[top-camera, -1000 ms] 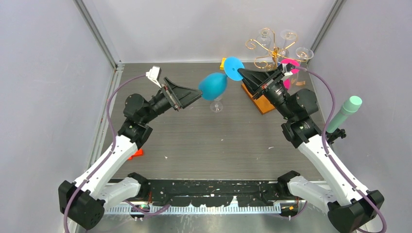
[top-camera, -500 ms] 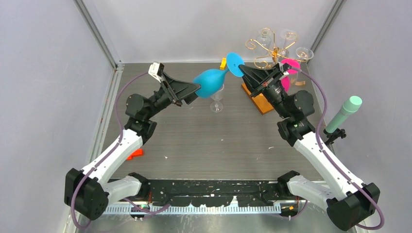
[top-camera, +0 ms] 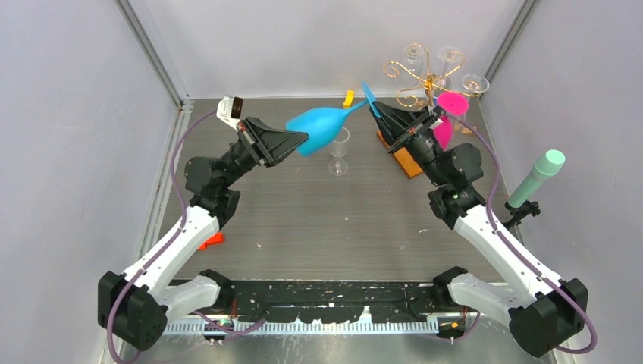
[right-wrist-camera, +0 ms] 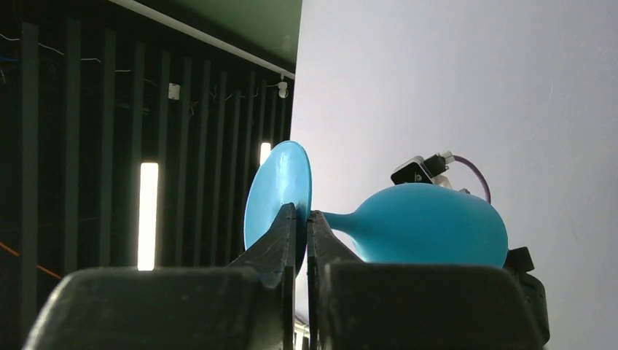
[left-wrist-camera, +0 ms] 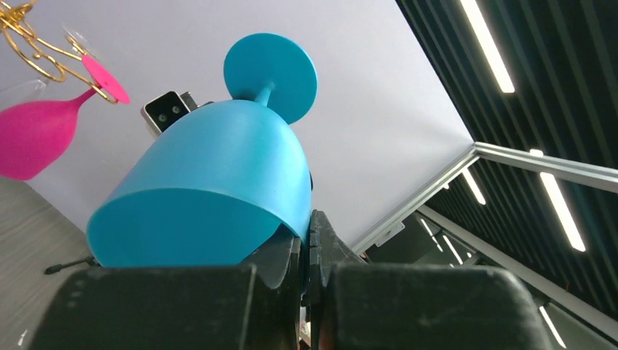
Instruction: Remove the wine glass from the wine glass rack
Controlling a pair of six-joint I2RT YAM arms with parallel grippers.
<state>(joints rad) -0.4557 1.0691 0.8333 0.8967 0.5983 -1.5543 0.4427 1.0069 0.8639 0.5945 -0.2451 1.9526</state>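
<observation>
A grey ribbed counter point(top-camera: 303, 220) is seen from above, with the left arm point(top-camera: 178, 239) and the right arm point(top-camera: 497, 239) reaching from its near edge toward the far side. The wine glass rack point(top-camera: 425, 76) is set at the far right of the counter. Its gold wire spirals are carried on a central stem, and its orange-brown wooden base point(top-camera: 409, 161) is partly hidden behind the right arm.

The blue wine glass point(top-camera: 318, 127) is held in the air between the two arms, to the left of the rack and apart from its wires. It is tipped nearly onto its side, with the bowl to the left and the foot higher on the right. The left hand point(top-camera: 303, 139) is closed on the rim of the bowl, whose wall is pinched between the fingers point(left-wrist-camera: 324, 244). The right hand point(top-camera: 373, 111) is clamped on the edge of the round foot, as is seen in the right wrist view, where the fingertips point(right-wrist-camera: 288, 222) are nearly together.

A pink wine glass point(top-camera: 443, 129) is hung upside down by its foot from a rack arm. Clear glasses point(top-camera: 475, 82) are hung from other arms. One clear glass point(top-camera: 339, 154) is stood upright on the counter beneath the blue one. A mint-green cylinder point(top-camera: 540, 176) is mounted at the right wall. A small orange piece point(top-camera: 212, 240) lies by the left arm.
</observation>
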